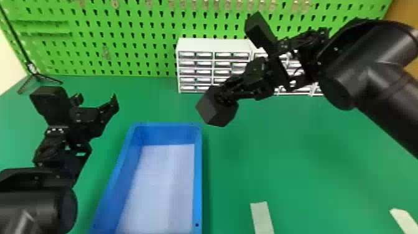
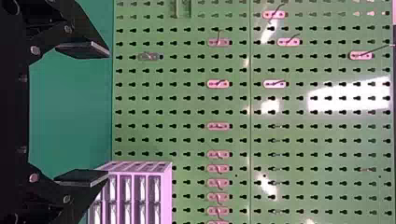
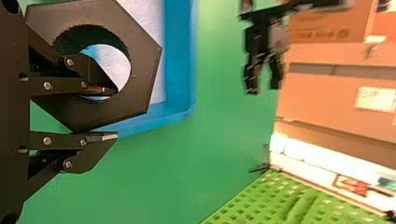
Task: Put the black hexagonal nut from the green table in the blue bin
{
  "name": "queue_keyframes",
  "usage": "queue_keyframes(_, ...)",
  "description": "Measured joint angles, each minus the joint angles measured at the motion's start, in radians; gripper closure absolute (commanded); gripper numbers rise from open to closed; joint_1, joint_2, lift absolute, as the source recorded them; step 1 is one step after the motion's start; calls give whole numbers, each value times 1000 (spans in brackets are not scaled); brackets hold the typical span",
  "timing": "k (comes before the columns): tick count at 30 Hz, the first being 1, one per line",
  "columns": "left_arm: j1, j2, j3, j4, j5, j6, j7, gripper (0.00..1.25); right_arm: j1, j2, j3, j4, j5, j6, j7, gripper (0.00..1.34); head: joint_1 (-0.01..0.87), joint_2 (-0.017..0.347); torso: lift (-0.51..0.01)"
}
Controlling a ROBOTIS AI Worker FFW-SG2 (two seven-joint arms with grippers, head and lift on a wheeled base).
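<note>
Above the green table (image 1: 295, 140), which was backed by a green pegboard (image 1: 124, 40) and white drawers (image 1: 214, 45), the black hexagonal nut (image 1: 216, 112) was pinched by the right gripper (image 1: 224, 97) near the blue bin (image 1: 198, 174), and the left gripper (image 1: 96, 99) was spread wide

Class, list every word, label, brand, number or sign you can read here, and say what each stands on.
None can be read for certain.
Upper cardboard box: a line of print, too blurred to read.
White label on the lower cardboard box: print too small and blurred to read.
Black hexagonal nut: no lettering visible.
</note>
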Motion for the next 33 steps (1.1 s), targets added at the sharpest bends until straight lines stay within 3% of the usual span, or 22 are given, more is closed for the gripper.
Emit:
queue_keyframes(16, -3, 0, -6, 0, 3, 9, 1, 344, 62, 128, 94, -21, -69, -25, -93, 967, 686, 28, -96)
queue_keyframes(27, -4, 0, -10, 1, 5, 11, 7, 344, 84, 207, 155, 6, -13, -36, -124, 1009, 686, 28, -96)
queue_keyframes(33, -6, 0, -11, 1, 3, 11, 7, 344, 99, 231, 190, 49, 17, -43, -146, 1009, 686, 28, -96)
